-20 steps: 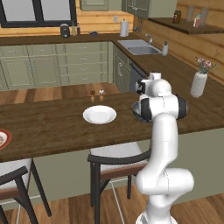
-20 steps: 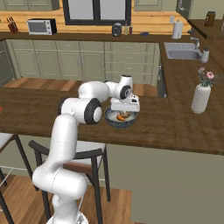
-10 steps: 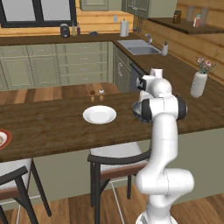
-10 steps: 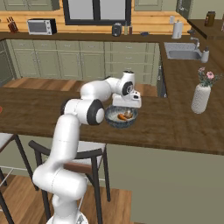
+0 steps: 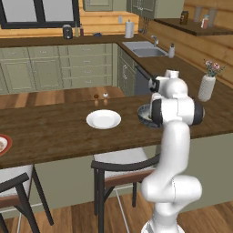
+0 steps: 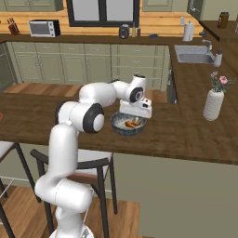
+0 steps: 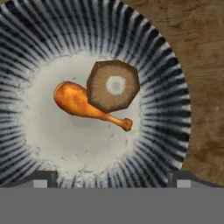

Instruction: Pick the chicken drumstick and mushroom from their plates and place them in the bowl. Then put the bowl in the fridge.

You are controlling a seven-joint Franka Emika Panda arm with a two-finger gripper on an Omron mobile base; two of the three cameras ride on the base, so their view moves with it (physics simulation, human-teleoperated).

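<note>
Bowl (image 7: pixel 173 105), on wooden surface (image 6: pixel 186 130): holds chicken drumstick (image 7: pixel 78 103) and mushroom (image 7: pixel 113 85), mushroom lying cap-down against the drumstick. Claw (image 6: pixel 135 110) directly above bowl, fingers (image 7: pixel 43 177) spread wide, gripping nothing. Plain white plate (image 5: pixel 103 119) sits apart, bare.

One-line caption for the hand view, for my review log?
Orange-brown chicken drumstick and tan-brown mushroom lying together in the dark, pale-streaked round bowl, seen from directly above.
</note>
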